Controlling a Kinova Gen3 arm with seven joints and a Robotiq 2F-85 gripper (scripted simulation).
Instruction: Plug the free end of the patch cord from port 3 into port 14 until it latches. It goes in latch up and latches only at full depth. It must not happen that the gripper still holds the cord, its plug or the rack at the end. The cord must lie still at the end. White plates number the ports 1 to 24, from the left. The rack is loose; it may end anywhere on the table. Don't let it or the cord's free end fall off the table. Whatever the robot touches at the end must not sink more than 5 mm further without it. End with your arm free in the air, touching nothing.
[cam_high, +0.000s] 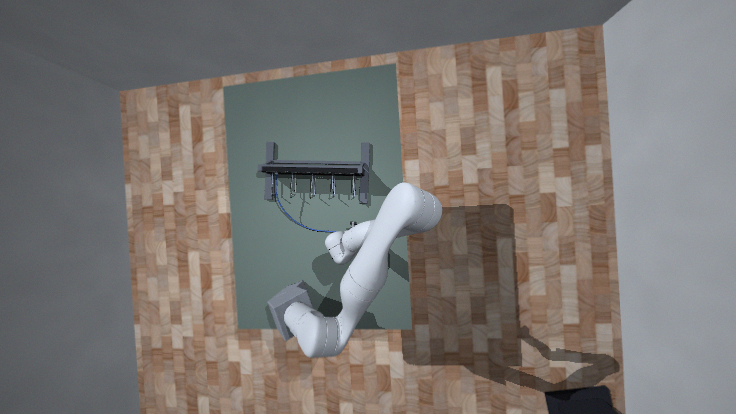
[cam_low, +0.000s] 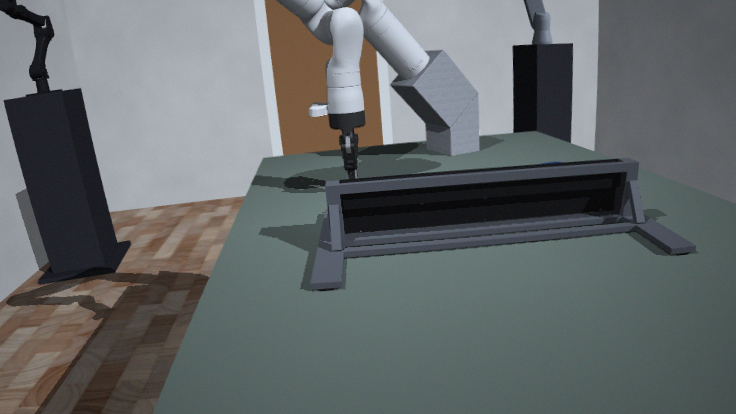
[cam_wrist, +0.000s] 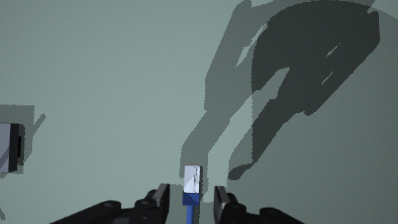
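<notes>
The rack (cam_high: 313, 168) (cam_low: 478, 177) stands upright on the green table. Its port plates cannot be read. The blue patch cord (cam_high: 308, 228) (cam_wrist: 189, 216) curves from the rack's left part to below my wrist; a bit of blue also shows behind the rack in the exterior view. The free end's clear plug (cam_wrist: 192, 179) with its blue boot lies at the bottom middle of the wrist view. My gripper (cam_low: 352, 177) (cam_wrist: 191, 197) is part open, pointing down, one finger on each side of the plug and boot, with gaps on both sides. Its height over them is unclear.
A grey rack foot (cam_wrist: 5, 147) shows at the left edge of the wrist view. Cord guides (cam_high: 312, 186) stick out from the rack's front. The table's (cam_high: 308, 113) right edge runs close to the rack's right foot. The arm's base stands on the near left part.
</notes>
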